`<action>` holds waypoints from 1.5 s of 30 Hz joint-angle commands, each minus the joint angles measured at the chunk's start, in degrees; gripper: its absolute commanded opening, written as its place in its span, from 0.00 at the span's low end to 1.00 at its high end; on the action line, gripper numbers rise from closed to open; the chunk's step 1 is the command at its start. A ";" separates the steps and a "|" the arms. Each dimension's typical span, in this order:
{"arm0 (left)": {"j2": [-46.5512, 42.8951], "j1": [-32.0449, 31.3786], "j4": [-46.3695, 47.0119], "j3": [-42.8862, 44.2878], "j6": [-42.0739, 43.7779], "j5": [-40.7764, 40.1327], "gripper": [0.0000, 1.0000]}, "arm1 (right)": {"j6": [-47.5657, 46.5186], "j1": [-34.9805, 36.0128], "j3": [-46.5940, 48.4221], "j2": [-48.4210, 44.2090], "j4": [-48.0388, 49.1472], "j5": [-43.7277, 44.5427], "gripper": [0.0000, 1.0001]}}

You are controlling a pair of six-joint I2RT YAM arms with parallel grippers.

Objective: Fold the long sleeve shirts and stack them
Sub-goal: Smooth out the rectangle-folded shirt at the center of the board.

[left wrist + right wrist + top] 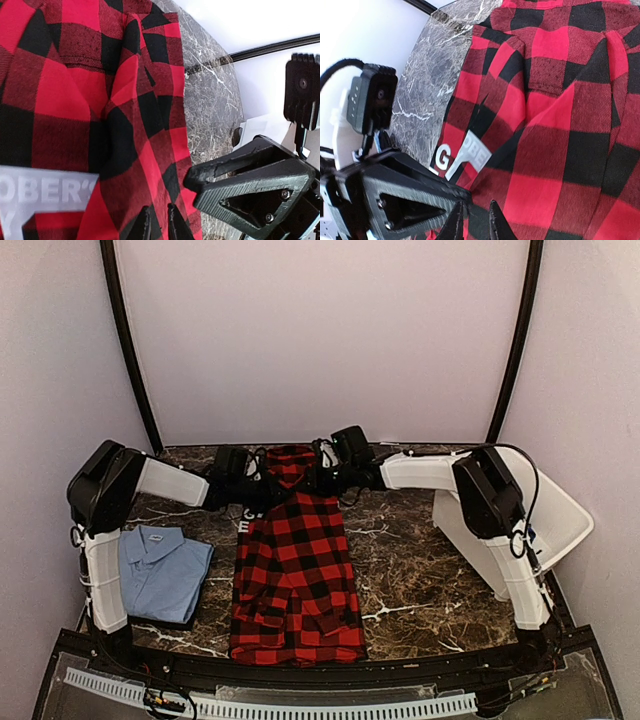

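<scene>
The red-and-black checked flannel (295, 570) lies in the middle of the marble tabletop (420, 560) as one long strip. Its long axis runs straight from the far edge toward the arm bases, with the hem end bunched near the front edge. Both arms reach inward to the far, collar end of that strip, so most of the length of cloth stretches away from the claws toward the robot. The left claw (159, 226) sits at the left corner of that end. Its tips are drawn close together with a ridge of checked cloth caught between them, so it appears to be pinching the flannel. The right claw (473, 224) is at the opposite corner, tips likewise narrowed onto a fold of the same cloth, and the grip looks made there too. The two claws are just beside each other across the narrow collar end, with the white lettered label (470, 157) lying off to one side of them. Neither arm is nearer the shirt than the other, since each holds its own corner. The next move probably turns on that shared far-end hold: raising the end and carrying it along the long axis toward the hem would halve the strip, provided both corners travel level. The light blue shirt (160, 570) rests folded near the left arm's base, well apart from the flannel, and looks like the place to stack.
</scene>
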 commanded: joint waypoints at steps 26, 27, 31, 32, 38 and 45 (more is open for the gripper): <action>10.02 3.25 -11.76 15.47 1.82 0.73 0.12 | 6.82 -4.59 13.72 14.62 -1.32 -3.56 0.14; 9.54 3.21 -11.29 15.06 1.51 1.85 0.13 | 6.84 -4.56 13.77 14.72 -1.39 -3.49 0.14; 5.28 2.88 -9.87 12.01 1.34 3.11 0.14 | 7.52 -4.54 14.55 15.60 -1.50 -3.72 0.14; 4.71 2.83 -9.58 11.57 1.20 3.30 0.14 | 7.59 -4.54 14.85 15.88 -1.57 -3.88 0.14; 0.71 2.44 -8.19 6.43 0.94 4.34 0.15 | 7.78 -4.61 14.87 16.13 -1.65 -3.48 0.13; -0.28 2.07 -9.01 1.11 0.95 2.72 0.15 | 7.94 -4.81 15.09 15.79 -1.83 -2.82 0.13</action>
